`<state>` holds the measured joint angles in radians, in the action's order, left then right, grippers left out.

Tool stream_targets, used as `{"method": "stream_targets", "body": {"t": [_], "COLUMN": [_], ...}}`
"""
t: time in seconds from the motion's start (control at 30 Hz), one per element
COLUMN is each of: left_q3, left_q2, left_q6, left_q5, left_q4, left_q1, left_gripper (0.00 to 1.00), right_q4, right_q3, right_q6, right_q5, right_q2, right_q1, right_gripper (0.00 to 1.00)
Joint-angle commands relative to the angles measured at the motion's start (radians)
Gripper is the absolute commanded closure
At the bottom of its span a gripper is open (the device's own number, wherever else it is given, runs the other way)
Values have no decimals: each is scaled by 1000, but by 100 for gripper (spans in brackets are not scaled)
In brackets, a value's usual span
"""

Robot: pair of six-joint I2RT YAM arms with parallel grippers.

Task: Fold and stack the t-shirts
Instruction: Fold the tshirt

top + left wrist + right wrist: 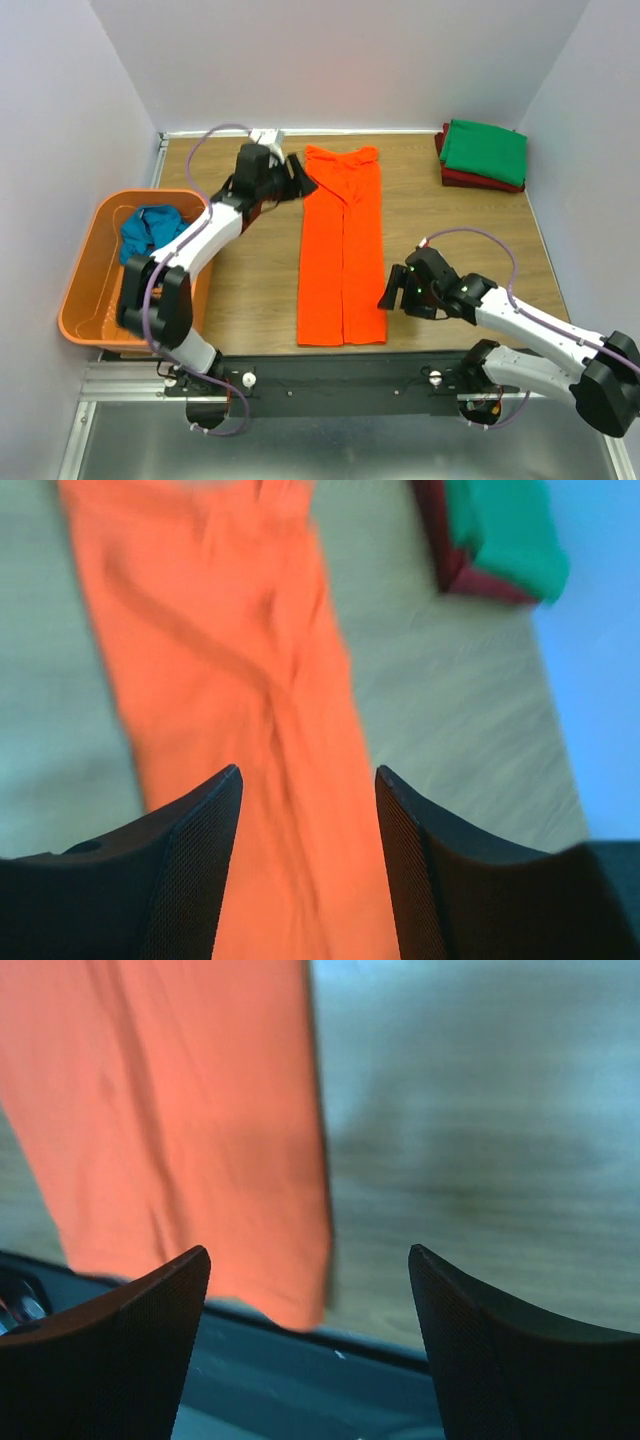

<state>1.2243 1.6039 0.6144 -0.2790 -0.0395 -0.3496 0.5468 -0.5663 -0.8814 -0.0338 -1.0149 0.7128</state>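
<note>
Orange t-shirt (342,245), long strip on worktop (250,290): left end effector (303,177) by collar, right end effector (390,288) by hem, left part open, right wide open, both empty; you pinch matching edges squarely before folding.

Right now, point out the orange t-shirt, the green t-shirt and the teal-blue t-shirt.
orange t-shirt (342,250), top view, middle of the folded strip
green t-shirt (485,152), top view, centre of its top
teal-blue t-shirt (150,232), top view, crumpled middle
</note>
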Motion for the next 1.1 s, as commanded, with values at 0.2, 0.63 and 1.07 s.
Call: {"method": "stream_targets", "body": {"t": [0.2,0.63,1.07], "left_q3": [-554,-789,-973], "left_q2": [-471,-795,-900], "left_q6": [70,372,516], "left_q5": [207,297,284], "left_q4": [-106,-296,-258], "left_q1": [-94,-316,-460], "left_gripper": [41,49,52], "right_q4": [16,1,-156], "right_q3": [167,309,416], "right_q6": [-67,-235,-335], "right_q5": [275,278,321], "right_q2": [130,295,296], "right_q1": [-10,-12,-10], "right_gripper": [22,33,49]}}
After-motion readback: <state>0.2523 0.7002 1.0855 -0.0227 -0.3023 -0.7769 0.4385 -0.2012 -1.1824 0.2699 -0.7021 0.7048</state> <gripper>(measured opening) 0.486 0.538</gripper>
